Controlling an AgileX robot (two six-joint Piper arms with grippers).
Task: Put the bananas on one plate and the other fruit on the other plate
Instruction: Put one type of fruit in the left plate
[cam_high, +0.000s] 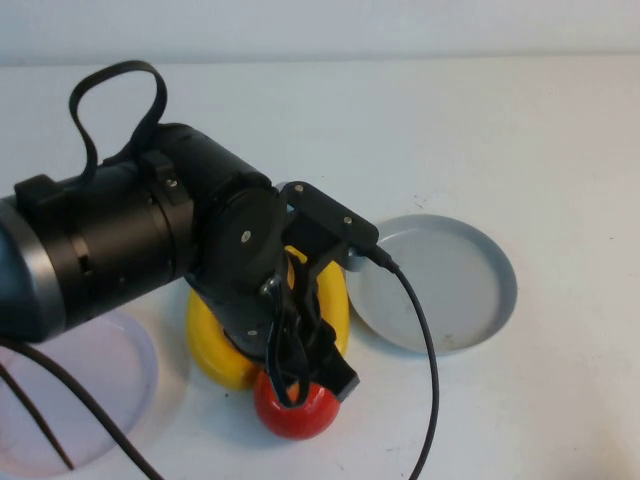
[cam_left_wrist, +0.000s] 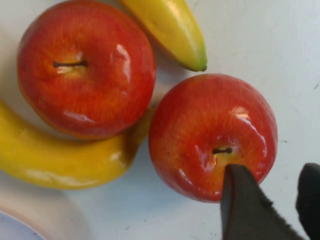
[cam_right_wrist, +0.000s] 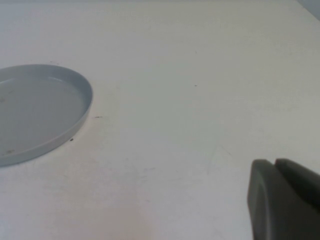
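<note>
Two red apples (cam_left_wrist: 85, 65) (cam_left_wrist: 212, 135) lie on the table between two yellow bananas (cam_left_wrist: 170, 30) (cam_left_wrist: 55, 160). My left gripper (cam_left_wrist: 272, 170) hangs over the edge of the nearer apple, open a little, with bare table showing between its fingers and nothing held. In the high view the left arm hides most of the pile; one apple (cam_high: 295, 410) and parts of both bananas (cam_high: 215, 345) (cam_high: 338, 300) show. The grey-blue plate (cam_high: 450, 285) is to the right, the pale pink plate (cam_high: 80, 390) to the left, both bare. My right gripper (cam_right_wrist: 276, 167) is shut over bare table, beside the grey-blue plate (cam_right_wrist: 35, 110).
The left arm's black cable (cam_high: 425, 350) loops down in front of the grey-blue plate. The pink plate's rim (cam_left_wrist: 20, 225) lies close to one banana. White table (cam_right_wrist: 190, 100) stretches beyond the grey-blue plate on the right.
</note>
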